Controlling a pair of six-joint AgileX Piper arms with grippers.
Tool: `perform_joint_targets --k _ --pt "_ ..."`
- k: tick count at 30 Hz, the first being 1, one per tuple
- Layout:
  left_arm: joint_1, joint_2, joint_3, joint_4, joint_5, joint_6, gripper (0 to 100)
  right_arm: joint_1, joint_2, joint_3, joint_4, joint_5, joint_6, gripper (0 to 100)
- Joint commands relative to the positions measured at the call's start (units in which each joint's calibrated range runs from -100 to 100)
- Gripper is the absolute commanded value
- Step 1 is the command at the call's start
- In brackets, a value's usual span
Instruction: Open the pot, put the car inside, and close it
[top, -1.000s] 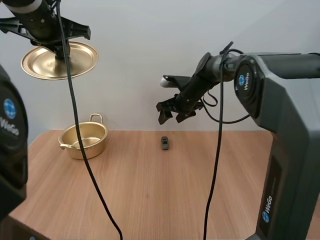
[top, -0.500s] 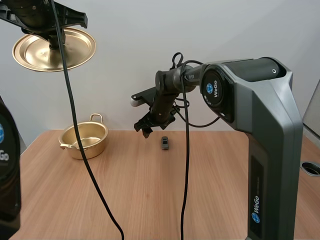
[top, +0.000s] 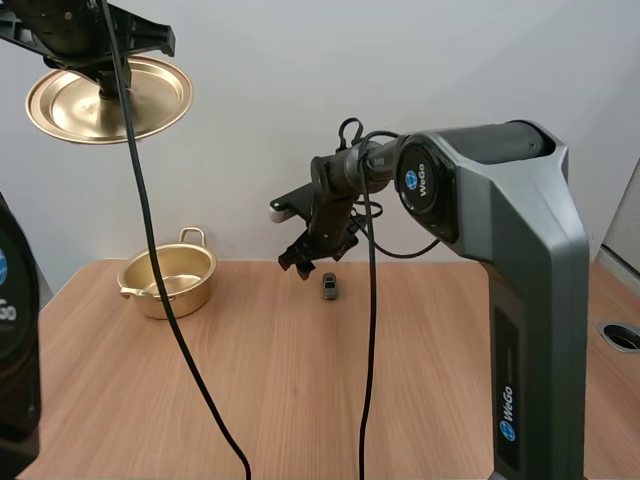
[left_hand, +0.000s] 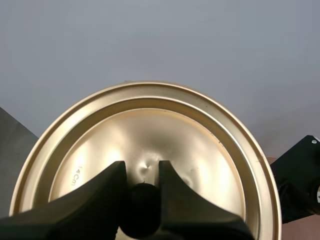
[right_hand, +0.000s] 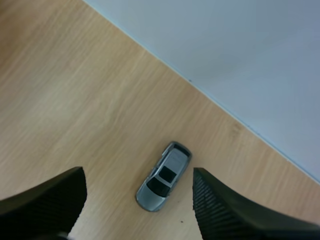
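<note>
The right hand (top: 306, 263) hovers just above the table (top: 300, 390), wrist bent down and fingers spread wide with nothing between them. The small grey car (right_hand: 164, 176) lies on the wood below. In the right wrist view the car sits in the gap between the two fingers, closer to one than the other, its long axis slanted across the line of closing rather than square to it. In the high view it lies just beside the fingertips, a little toward the robot's right, close to the table's far edge. By this reading, the coming grasp turns on a small sideways correction and a short descent, perhaps with a slight roll of the wrist so the fingers meet the car's flanks.

The right arm is plainly the nearer one. The left hand (left_hand: 142, 170) is raised high and well apart from everything on the table, its fingers closed on the black knob (left_hand: 142, 212) of the golden lid (left_hand: 200, 150). The pot (top: 170, 297) stands open on the table toward the robot's left — empty, awaiting the car.
</note>
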Motion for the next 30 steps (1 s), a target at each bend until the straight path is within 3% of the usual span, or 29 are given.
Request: perform_joint_targets --k 1,30 --pt "-0.02 -0.04 -0.04 0.00 0.00 0.04 0 0.00 2.61 0.05 0.01 0.10 0.91 100" --pt "-0.02 -0.04 -0.04 -0.45 0.00 1.41 0 -2.36 8.20 -0.08 -0.41 -11.72 0.91 100"
